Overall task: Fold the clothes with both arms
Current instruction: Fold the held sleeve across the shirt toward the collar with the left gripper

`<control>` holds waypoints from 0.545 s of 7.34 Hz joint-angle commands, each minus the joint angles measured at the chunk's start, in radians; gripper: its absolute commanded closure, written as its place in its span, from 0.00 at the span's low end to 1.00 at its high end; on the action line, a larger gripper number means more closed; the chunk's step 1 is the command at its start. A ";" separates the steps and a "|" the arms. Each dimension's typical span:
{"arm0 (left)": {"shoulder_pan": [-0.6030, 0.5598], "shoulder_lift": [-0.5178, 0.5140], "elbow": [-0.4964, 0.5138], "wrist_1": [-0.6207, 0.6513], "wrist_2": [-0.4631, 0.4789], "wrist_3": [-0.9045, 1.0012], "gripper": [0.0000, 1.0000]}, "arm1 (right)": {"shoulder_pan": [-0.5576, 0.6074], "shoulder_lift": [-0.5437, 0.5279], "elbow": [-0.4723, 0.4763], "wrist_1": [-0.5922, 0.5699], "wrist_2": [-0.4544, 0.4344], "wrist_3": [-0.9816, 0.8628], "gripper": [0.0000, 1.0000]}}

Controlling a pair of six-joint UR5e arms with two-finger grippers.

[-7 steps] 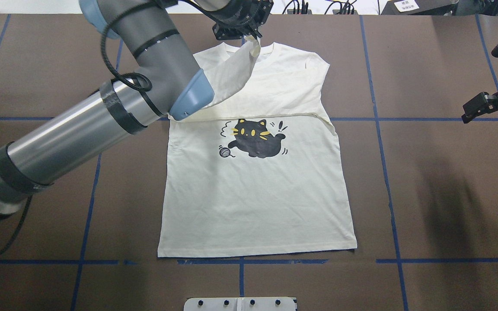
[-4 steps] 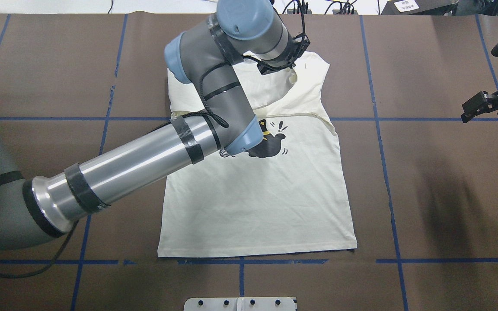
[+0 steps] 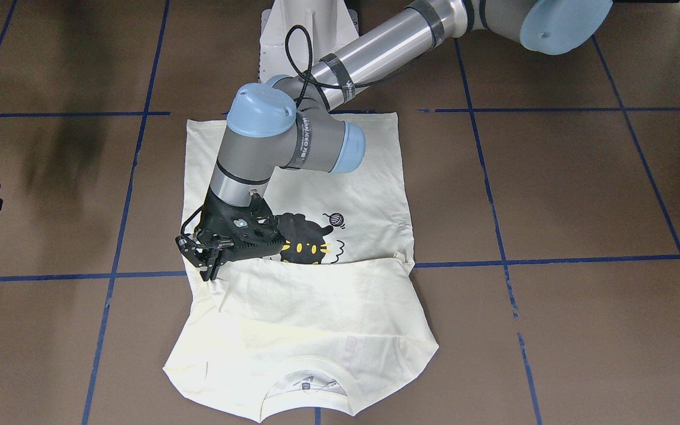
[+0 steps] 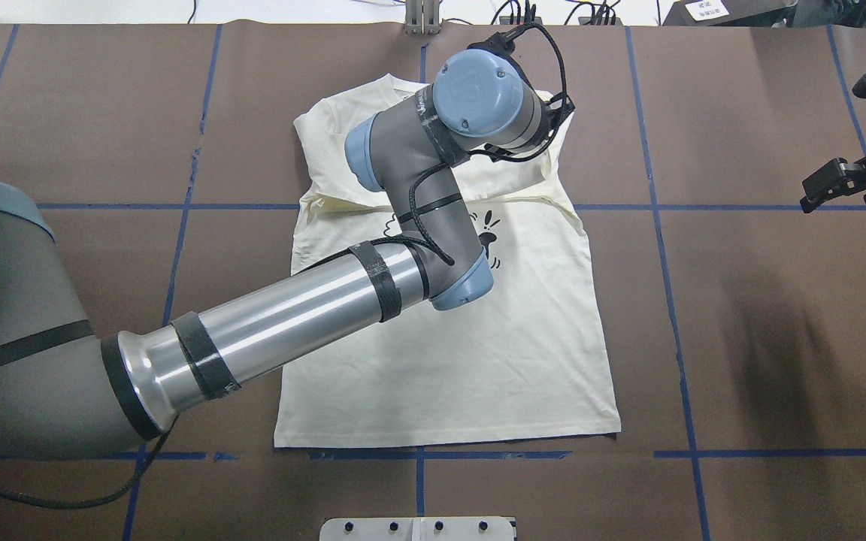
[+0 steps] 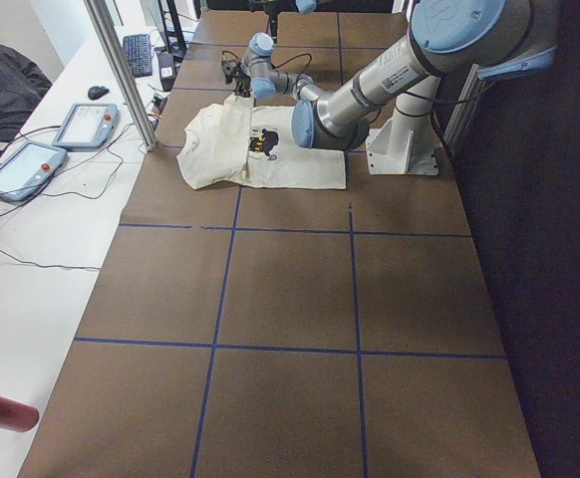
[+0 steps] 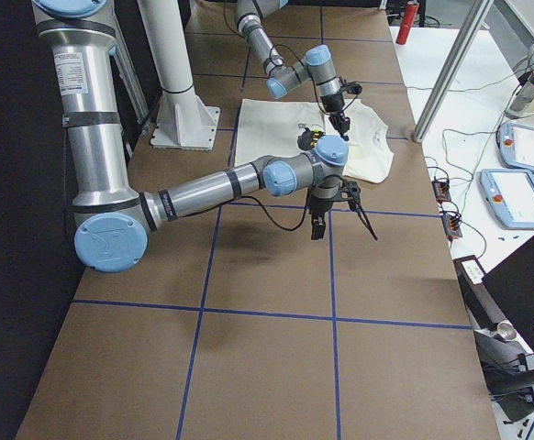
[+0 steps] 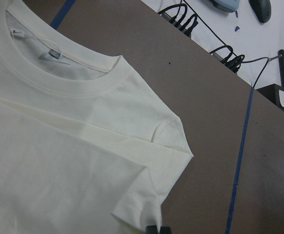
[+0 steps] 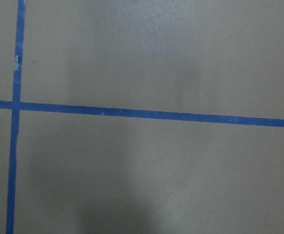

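The cream shirt (image 4: 448,361) lies flat on the brown table, its black cat print (image 3: 307,245) facing up. My left arm reaches across it. The left gripper (image 3: 208,267) is shut on a sleeve that lies folded across the shirt's chest, low over the cloth near the shirt's right edge. In the overhead view the wrist hides this gripper. The left wrist view shows the collar and shoulder (image 7: 132,122), with the shut fingertips (image 7: 156,229) at the bottom edge. My right gripper (image 4: 843,184) hovers open over bare table far to the right, holding nothing.
Blue tape lines (image 4: 673,300) grid the table. The white pedestal base (image 3: 307,35) stands at the robot's side of the shirt. Cables (image 4: 523,11) lie past the far edge. Beyond that edge, a side table holds teach pendants (image 5: 21,164). A metal post (image 5: 121,70) stands there.
My left arm swung to the right and lowered, carrying the sleeve from the collar across the chest toward the shirt's right shoulder. The right arm stayed put.
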 commanded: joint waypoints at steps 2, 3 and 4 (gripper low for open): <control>0.017 -0.008 0.005 -0.058 0.001 0.020 0.00 | -0.002 0.005 0.003 0.001 0.008 0.003 0.00; 0.011 0.003 -0.002 -0.047 -0.003 0.069 0.00 | -0.002 0.005 0.012 0.007 0.041 0.007 0.00; 0.011 0.070 -0.082 0.002 -0.007 0.074 0.00 | -0.008 0.005 0.042 0.019 0.046 0.077 0.00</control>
